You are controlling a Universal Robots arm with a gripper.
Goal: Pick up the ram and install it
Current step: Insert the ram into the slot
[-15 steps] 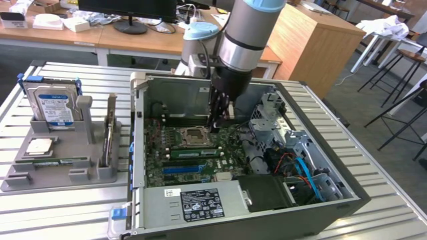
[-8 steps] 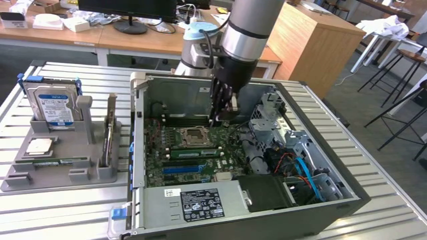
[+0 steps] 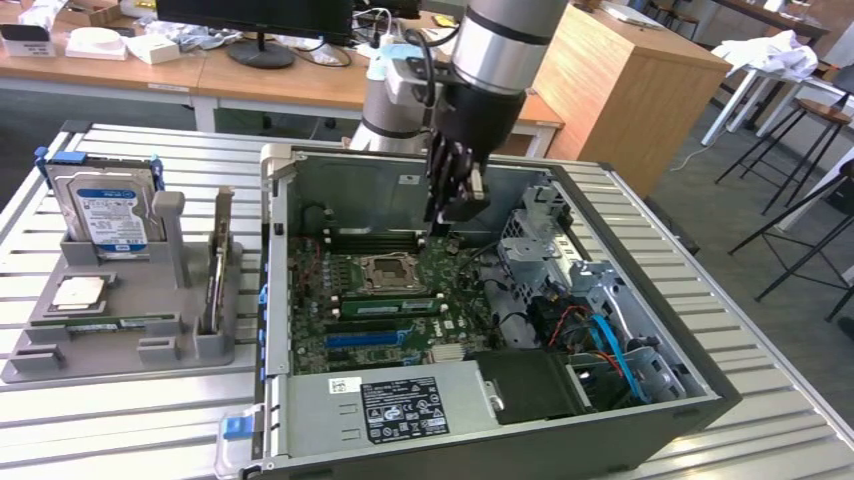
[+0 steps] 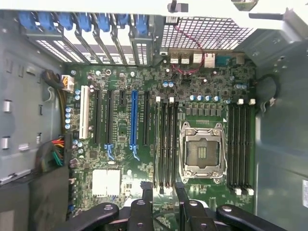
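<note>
Ram (image 3: pixel 100 322) lies flat in the near slot of the grey holder (image 3: pixel 80 362) on the bench (image 3: pixel 134 430), at the ext. view's left. The silver processor chip (image 3: pixel 78 292) sits just behind it & a blue-labelled hard drive (image 3: pixel 110 215) stands upright at the holder's far end. Claw (image 3: pixel 449 212) hangs well apart from the ram, inside the open PC case (image 3: pixel 347 185) over the motherboard (image 3: pixel 400 340). Its fingers (image 4: pixel 146 192) are apart w/ nothing btwn them, above the mem slots (image 4: pixel 166 144) beside the CPU socket (image 4: pixel 202 149).
</note>
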